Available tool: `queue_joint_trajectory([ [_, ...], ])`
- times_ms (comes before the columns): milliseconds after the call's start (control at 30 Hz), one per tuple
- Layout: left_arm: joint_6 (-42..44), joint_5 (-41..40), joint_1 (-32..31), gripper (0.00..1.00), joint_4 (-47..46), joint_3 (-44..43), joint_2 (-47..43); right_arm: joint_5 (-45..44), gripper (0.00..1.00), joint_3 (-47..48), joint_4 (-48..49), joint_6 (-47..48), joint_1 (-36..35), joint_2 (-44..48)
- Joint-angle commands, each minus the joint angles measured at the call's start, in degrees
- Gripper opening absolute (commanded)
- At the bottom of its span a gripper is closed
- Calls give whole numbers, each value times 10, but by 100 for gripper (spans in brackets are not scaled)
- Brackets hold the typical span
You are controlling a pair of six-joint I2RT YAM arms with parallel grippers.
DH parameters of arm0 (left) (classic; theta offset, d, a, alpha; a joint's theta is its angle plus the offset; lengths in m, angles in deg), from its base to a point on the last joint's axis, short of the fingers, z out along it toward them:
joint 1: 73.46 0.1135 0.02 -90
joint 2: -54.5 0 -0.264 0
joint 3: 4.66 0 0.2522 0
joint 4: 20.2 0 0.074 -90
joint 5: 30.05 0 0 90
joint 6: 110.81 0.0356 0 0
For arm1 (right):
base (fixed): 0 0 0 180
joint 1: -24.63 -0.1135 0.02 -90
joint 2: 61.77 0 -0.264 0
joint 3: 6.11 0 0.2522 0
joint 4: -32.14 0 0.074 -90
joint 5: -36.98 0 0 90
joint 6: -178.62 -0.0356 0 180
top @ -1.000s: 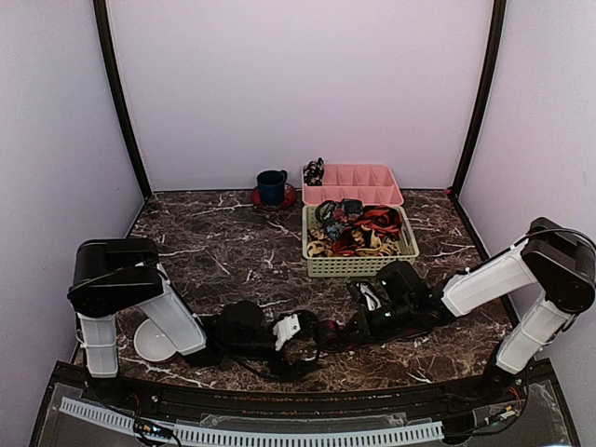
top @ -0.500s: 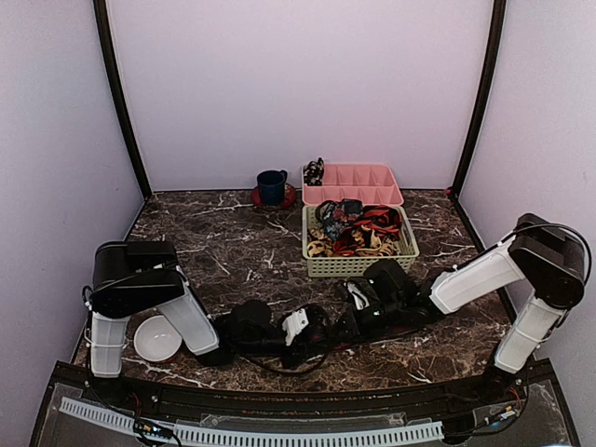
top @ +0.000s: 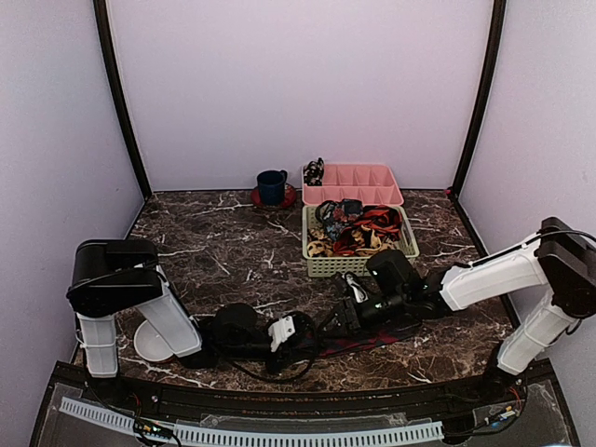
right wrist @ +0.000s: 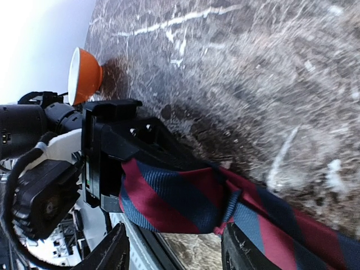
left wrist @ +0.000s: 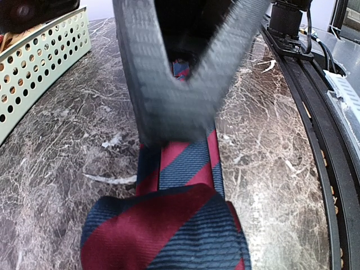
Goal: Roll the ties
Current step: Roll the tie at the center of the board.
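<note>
1. From overhead, the striped tie (top: 368, 341) lies flat on the marble table (top: 214, 251) near its front edge, right of centre, between the 2 arms. Its pattern is hard to make out from there.
2. The left wrist view shows it plainly: navy with red diagonal stripes, and its near end is folded over into a thick loop in the foreground.
3. The left gripper (left wrist: 174, 126) is clamped on the striped tie. The grey V in the left wrist view is the right gripper, in front of the fabric.
4. The right wrist view shows that hold from the opposite side, with the fabric coming out of the black jaws and trailing toward the camera.
5. The right gripper (right wrist: 175, 239) stands open, its 2 fingertips apart below the fabric and apparently not touching it.
6. More ties (top: 358, 228) fill the green basket (top: 358, 267) toward the back right. A pink tray (top: 354, 168) and a blue cup (top: 272, 184) sit at the back edge.
7. The bowl (top: 147, 345) near the front left corner looks white from overhead, while the right wrist view shows an orange outside.
</note>
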Motion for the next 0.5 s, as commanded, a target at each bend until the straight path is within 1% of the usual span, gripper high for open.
queue_joint_trajectory([
  [0,20,-13,-4,27,75,5,-8,18,54,31,3,-30,-16,-33],
  [133,21,-12,-5,27,81,5,-11,16,50,50,12,-38,-22,-76],
  [233,27,-9,-5,27,92,-2,-8,14,41,58,15,-42,-26,-91],
  [267,28,-8,-6,27,95,-5,-8,14,37,57,17,-43,-27,-93],
  [300,29,-7,-6,27,98,-7,-7,13,29,55,17,-44,-27,-93],
  [333,31,-7,-6,27,100,-9,-7,11,19,52,16,-45,-27,-92],
  [367,31,-7,-6,27,101,-10,-6,10,10,49,14,-44,-27,-89],
  [400,30,-7,-5,27,101,-10,-7,9,5,45,12,-44,-27,-85],
  [433,28,-7,-5,27,100,-10,-7,7,1,38,11,-44,-27,-80],
  [467,24,-8,-5,28,100,-9,-8,6,0,27,11,-44,-27,-75],
])
